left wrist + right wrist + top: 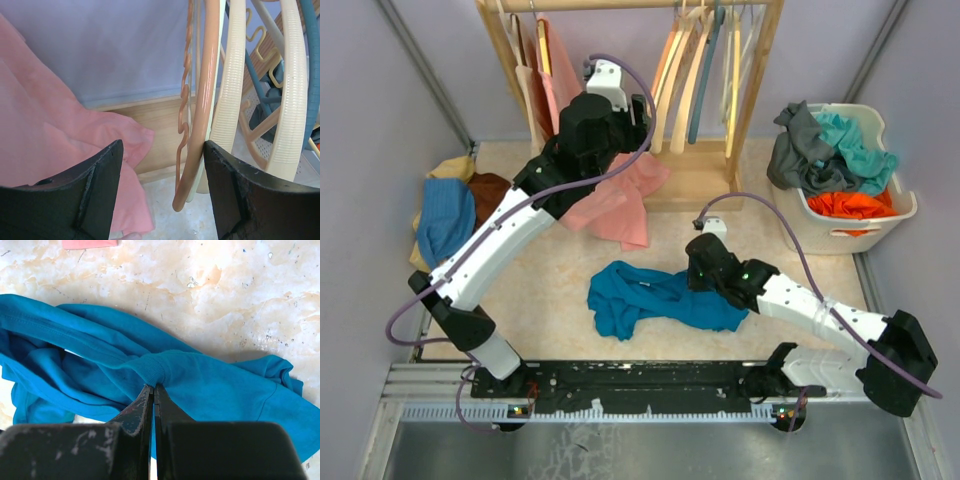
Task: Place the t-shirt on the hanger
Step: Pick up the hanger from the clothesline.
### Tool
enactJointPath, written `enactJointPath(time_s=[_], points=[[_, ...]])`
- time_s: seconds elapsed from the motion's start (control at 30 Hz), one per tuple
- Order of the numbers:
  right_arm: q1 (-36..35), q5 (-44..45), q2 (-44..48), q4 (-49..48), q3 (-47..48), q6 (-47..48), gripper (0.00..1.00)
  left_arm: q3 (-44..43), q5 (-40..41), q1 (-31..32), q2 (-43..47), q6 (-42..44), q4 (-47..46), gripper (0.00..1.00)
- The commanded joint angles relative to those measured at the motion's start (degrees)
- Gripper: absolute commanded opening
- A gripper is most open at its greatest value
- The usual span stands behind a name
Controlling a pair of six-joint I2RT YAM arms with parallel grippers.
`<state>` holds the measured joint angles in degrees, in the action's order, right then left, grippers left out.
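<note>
Clenching the right gripper (153, 388) on a fold of the crumpled deep teal-blue t-shirt (215, 385) on the table (552, 292), while poising the left gripper (162, 150), fingers parted, astride the upright arm of the orange-tan wooden hanger (206, 100) on the rack (695, 185).

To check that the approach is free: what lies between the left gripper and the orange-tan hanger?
Nothing. The left wrist view shows a bare gap from the open left gripper to the hanger; the pink garment hangs to one side.
</note>
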<state>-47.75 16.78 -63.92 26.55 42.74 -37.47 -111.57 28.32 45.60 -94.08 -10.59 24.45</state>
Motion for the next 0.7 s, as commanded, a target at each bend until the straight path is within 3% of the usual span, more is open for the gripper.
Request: enactJointPath(time_s=[0.0,0.67], points=[[0.5,0.2,-0.4,-2.5,-0.1,0.6,0.00,1.1,1.6,-0.4,2.7,1.2,-1.2,0.71],[0.8,-0.3,-1.3,-2.9,0.4,1.1,0.00,7.3,5.1,-0.8,5.6,2.6,-2.6,0.71]])
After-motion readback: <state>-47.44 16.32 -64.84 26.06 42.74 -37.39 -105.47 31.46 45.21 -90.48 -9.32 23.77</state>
